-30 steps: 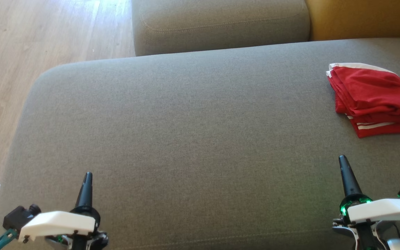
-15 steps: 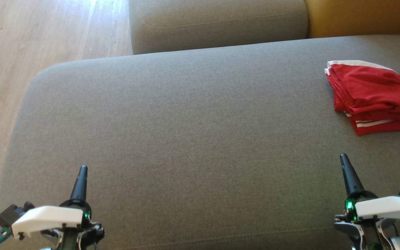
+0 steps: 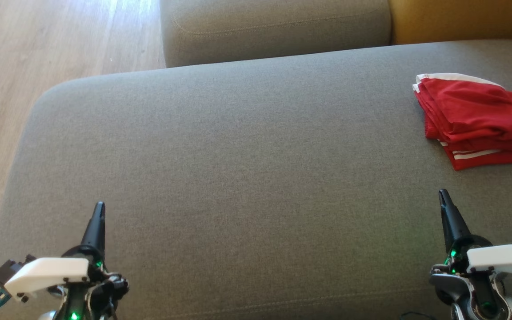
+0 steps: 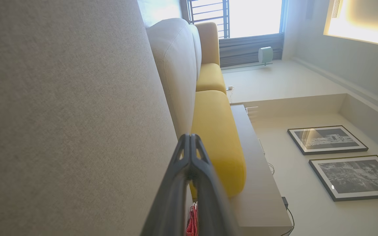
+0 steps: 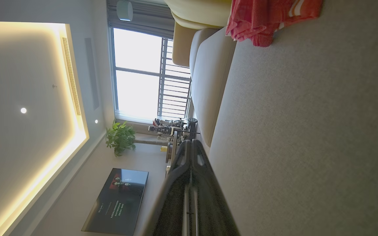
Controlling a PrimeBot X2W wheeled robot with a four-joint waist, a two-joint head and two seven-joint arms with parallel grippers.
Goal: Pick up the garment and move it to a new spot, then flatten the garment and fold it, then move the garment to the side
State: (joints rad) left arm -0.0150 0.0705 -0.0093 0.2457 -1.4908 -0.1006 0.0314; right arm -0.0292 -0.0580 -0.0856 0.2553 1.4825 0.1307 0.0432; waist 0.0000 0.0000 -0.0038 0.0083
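Field check: the garment [image 3: 474, 120], red with white trim, lies in a compact folded stack at the far right of the grey sofa seat [image 3: 238, 155]. Its right edge runs out of the head view. You can judge the pick-up, flattening, folding and move to the side as done. Nothing obvious is left beyond parking the arms. The top layer looks a little rumpled and the edges are not quite flush.

Your left tool [image 3: 99, 209] has its fingers pressed together and holds nothing. It sits near left over bare seat fabric, well apart from the garment. Your right tool [image 3: 444, 198] is likewise closed and empty. It sits near right, closer to the garment but clear of it, with bare seat between. Neither tip touches the cushion.
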